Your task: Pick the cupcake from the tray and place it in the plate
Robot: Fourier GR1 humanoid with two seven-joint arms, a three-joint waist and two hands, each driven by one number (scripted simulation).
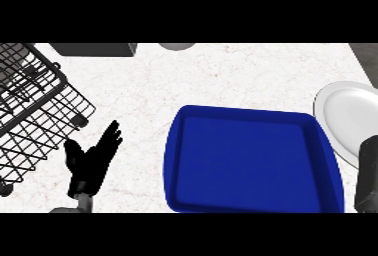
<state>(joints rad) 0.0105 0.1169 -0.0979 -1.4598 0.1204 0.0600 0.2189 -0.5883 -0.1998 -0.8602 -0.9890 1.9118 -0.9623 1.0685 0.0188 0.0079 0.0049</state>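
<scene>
No cupcake shows in the tray [255, 162] right of the released left hand [92, 162]; presumably light, crushable, gripped low.

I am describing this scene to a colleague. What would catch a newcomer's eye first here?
The big blue tray at the centre right stands out most; no cupcake shows in it. A white plate lies at its right, at the view's edge. At the lower left the open left hand rests beside a black wire rack.

Bright, even light – no shadow under the rack [37, 115] (no glare on the counter [221, 75])
</scene>
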